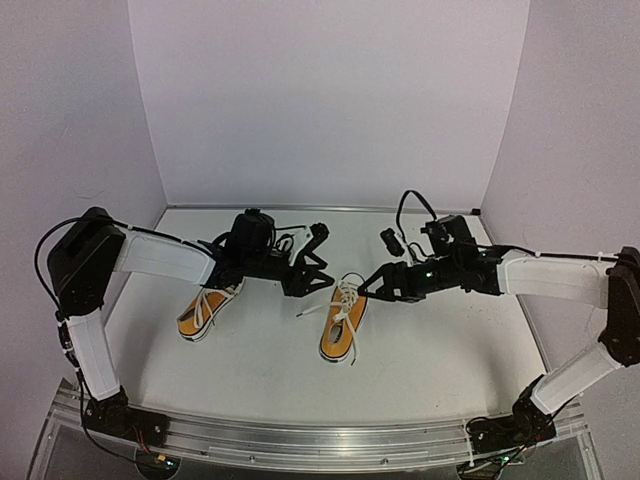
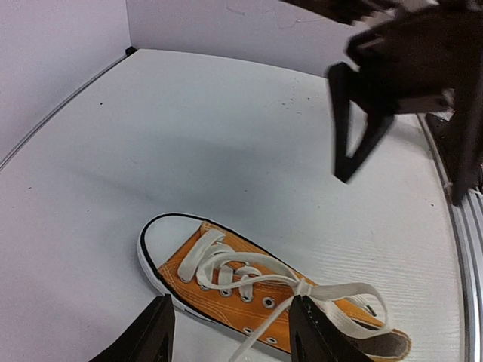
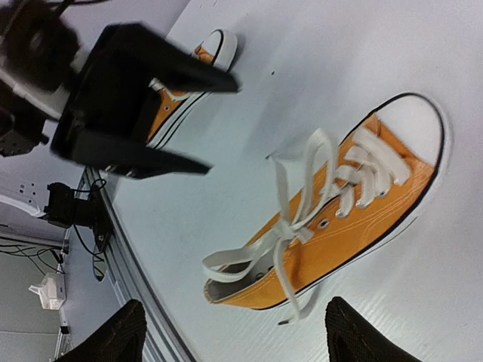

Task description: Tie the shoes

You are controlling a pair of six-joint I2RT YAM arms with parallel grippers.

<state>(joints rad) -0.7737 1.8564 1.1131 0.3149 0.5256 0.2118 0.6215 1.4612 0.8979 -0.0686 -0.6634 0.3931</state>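
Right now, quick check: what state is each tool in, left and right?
Left tool: open, holding nothing.
Right tool: open, holding nothing.

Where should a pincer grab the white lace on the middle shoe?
Probably at the loose loop beyond the knot, over the ankle opening of the orange sneaker. It spreads free of the canvas, so fingers could close across it from above. The crossings over the tongue lie flat and tight, leaving little to pinch.
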